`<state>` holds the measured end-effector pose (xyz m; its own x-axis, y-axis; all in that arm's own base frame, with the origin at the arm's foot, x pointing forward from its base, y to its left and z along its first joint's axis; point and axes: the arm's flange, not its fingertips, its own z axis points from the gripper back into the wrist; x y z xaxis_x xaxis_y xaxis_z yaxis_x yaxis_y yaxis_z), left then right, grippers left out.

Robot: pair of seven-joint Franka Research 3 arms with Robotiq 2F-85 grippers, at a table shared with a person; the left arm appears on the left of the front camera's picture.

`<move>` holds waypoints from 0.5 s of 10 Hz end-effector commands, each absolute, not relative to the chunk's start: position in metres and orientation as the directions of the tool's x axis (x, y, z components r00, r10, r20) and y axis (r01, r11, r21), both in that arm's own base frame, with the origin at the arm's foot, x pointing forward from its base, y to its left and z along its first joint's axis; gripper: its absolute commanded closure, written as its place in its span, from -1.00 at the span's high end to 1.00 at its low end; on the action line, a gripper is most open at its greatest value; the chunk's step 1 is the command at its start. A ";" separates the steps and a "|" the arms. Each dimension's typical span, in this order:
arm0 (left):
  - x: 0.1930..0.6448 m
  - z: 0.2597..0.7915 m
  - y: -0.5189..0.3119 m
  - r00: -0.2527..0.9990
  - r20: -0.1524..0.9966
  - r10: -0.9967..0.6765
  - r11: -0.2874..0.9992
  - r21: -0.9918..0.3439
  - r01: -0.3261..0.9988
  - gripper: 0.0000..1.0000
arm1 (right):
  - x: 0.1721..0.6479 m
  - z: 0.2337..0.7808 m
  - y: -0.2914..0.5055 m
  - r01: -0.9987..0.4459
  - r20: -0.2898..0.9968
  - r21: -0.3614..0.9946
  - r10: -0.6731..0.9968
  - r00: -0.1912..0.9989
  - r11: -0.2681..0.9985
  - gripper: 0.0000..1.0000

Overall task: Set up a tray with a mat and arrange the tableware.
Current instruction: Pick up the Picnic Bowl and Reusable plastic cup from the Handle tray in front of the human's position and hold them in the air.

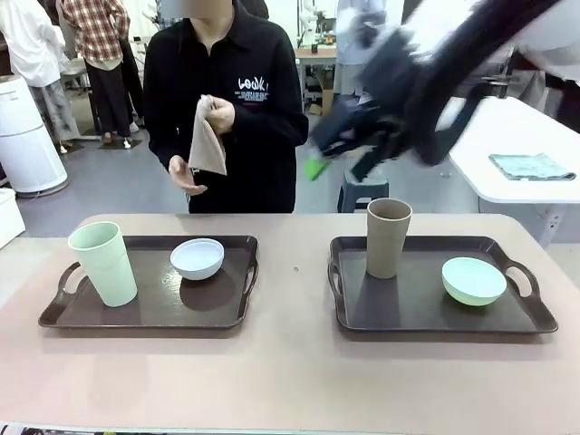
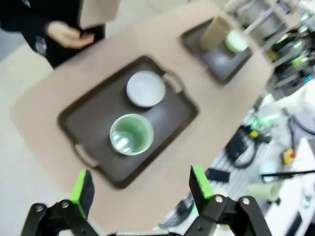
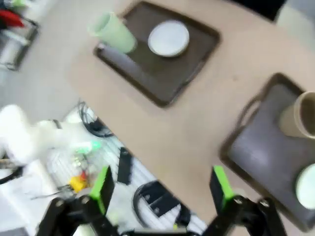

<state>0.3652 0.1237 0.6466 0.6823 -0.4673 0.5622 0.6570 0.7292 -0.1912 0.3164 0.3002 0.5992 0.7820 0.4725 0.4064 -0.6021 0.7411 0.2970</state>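
Note:
Two dark brown trays lie on the table. The left tray point(image 1: 227, 313) holds a pale green cup point(image 1: 103, 263) and a white bowl point(image 1: 197, 258). On the right tray point(image 1: 408, 313) stand a taupe cup point(image 1: 388, 237) and a mint bowl point(image 1: 473, 280). The person at the far side holds a folded beige mat point(image 1: 207, 140) in one hand. My right gripper point(image 1: 335, 149) is blurred, high above the right tray, and stands open in its wrist view point(image 3: 162, 189). My left gripper point(image 2: 141, 186) is open high over the left tray point(image 2: 93, 110), with nothing between its fingers.
The beige table point(image 1: 290, 372) has bare surface between the trays and along the near edge. A white side table point(image 1: 517, 145) with a teal cloth stands at the back right. Cables and equipment lie on the floor beside the table in both wrist views.

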 end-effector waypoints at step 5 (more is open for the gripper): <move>0.390 0.628 0.135 0.686 0.521 -0.508 0.716 -0.187 0.673 1.00 | 0.369 0.573 0.361 -0.555 0.337 0.199 0.475 0.813 0.808 1.00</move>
<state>0.4026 0.1409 0.6216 0.6840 -0.5265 0.5049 0.6847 0.7022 -0.1953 0.3904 0.3734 0.5672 0.8209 0.4808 0.3083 -0.5590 0.7870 0.2612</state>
